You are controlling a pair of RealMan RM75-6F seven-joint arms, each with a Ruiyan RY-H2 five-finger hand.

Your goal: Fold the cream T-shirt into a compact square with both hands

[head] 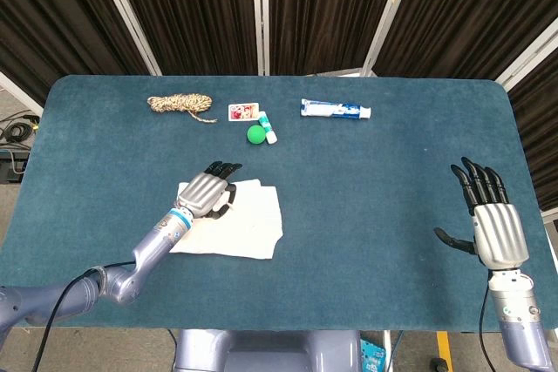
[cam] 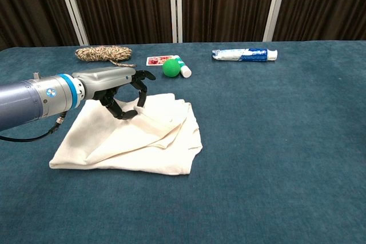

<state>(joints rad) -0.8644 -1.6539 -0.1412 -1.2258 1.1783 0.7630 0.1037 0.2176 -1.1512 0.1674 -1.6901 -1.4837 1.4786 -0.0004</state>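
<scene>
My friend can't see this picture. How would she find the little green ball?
Start at the far edge of the blue table, where a short row of small things lies. Between the coiled rope on the left and the toothpaste tube on the right sits the green ball, touching a small white tube just below a red-and-white card. It is the only round, green thing.

Left hand [cam: 117, 87] hides T-shirt [cam: 137, 135] far corner; grip unclear; small card [head: 242, 111] print illegible
</scene>
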